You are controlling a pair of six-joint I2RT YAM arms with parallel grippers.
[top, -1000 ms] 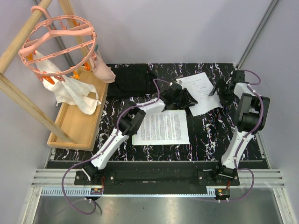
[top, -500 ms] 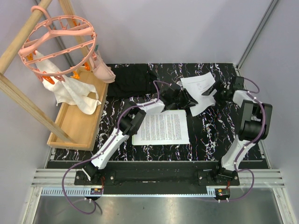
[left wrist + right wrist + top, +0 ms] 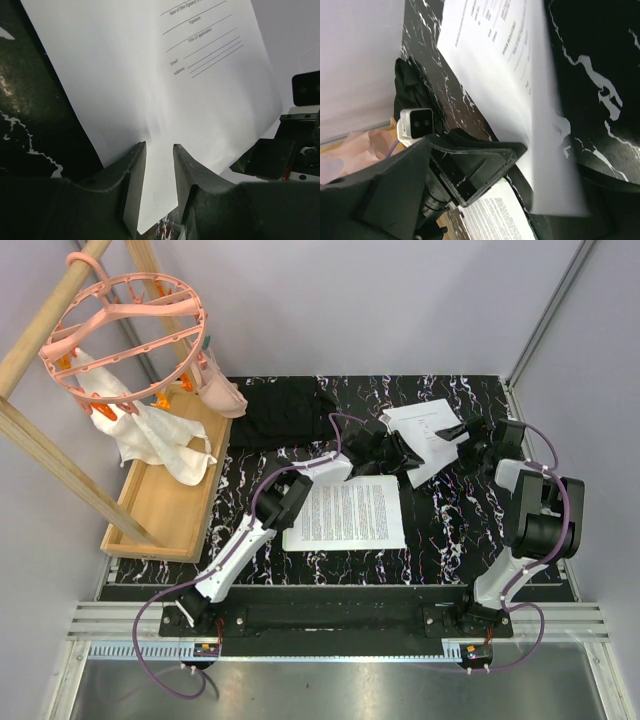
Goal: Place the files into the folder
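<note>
- A printed sheet lies flat at the middle of the desk; no folder shows, so filing appears unfinished.
- The left tool is over a form sheet's near edge, jaws narrowly apart.
- The right tool, spread wide and empty, sits beside that sheet toward the far right corner.

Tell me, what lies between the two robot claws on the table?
A white form sheet spans the gap between the left gripper and right gripper, seen from the top camera.

desk: black, white marble veins
near sheet: white, dense black text
far sheet: white, sparse print
tray: light wood
hanger: pink
rag: white
</note>
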